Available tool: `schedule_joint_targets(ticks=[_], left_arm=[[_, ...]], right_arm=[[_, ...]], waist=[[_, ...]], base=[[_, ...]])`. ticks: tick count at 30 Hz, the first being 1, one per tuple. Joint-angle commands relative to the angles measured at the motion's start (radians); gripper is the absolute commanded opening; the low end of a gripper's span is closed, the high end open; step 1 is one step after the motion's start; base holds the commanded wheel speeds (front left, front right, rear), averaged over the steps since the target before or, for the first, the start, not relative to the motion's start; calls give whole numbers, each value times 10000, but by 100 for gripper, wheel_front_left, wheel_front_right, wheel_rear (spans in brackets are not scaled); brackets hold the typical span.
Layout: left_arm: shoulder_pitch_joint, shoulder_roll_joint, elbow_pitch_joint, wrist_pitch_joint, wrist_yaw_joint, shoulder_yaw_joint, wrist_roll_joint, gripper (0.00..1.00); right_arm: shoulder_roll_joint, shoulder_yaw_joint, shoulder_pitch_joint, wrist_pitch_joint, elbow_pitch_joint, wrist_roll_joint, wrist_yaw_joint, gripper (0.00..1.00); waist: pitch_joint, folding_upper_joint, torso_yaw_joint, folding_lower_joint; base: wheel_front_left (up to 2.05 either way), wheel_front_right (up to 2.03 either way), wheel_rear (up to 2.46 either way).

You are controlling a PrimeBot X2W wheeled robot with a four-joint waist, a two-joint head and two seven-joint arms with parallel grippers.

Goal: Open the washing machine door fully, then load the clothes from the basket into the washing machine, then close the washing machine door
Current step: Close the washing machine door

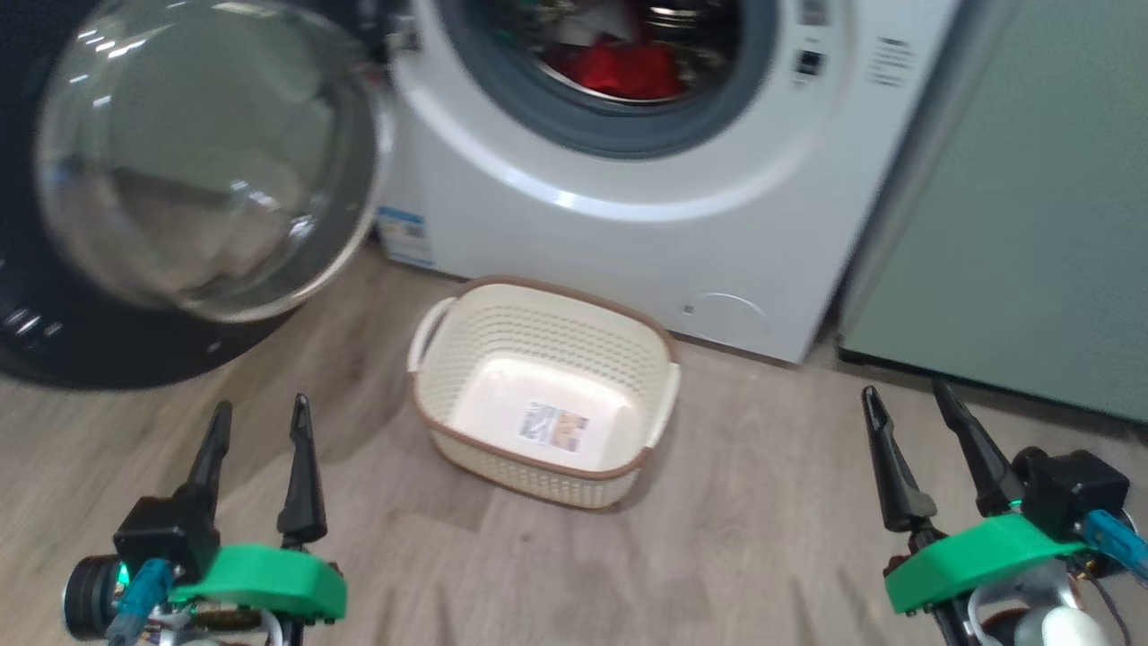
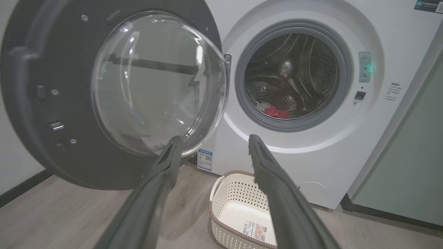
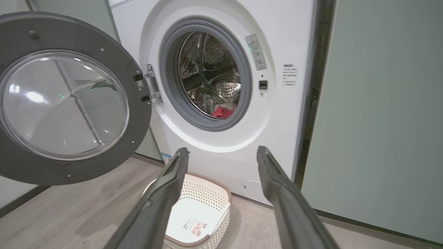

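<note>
The washing machine [image 1: 628, 233] stands ahead with its door [image 1: 197, 161] swung wide open to the left. Red and white clothes [image 1: 623, 63] lie in the steel drum, also seen as clothes [image 2: 275, 111] and clothes [image 3: 223, 111]. The cream basket [image 1: 543, 390] sits on the floor before the machine, holding just its label sticker. My left gripper [image 1: 260, 417] hangs open at the lower left, well short of the basket. At the lower right my right gripper [image 1: 906, 404] is open too. Nothing is between either pair of fingers.
A pale green cabinet [image 1: 1013, 206] stands right of the machine. The open door [image 2: 114, 97] overhangs the floor on the left. Wood floor [image 1: 762, 502] runs between the grippers and around the basket [image 3: 199, 214].
</note>
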Motion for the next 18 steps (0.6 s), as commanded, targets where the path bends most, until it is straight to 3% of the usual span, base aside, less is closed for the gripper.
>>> schedule_joint_targets(ticks=[1,8,18], left_arm=[[-319,130,-372,-88,54,434,-38,100],[-110,203,-494,-72,212,576,-85,100],[-51,253,-538,-65,263,592,-134,100]], right_arm=[[-66,258,-209,-118,-352,84,0,100],[-66,412,-199,-201,-205,210,0,100],[-66,494,-250,-207,-114,221,0,100]], waist=[[-126,0,931,0],[-234,0,2054,0],[-243,0,2426,0]], base=[[0,0,0],[0,0,0],[0,0,0]])
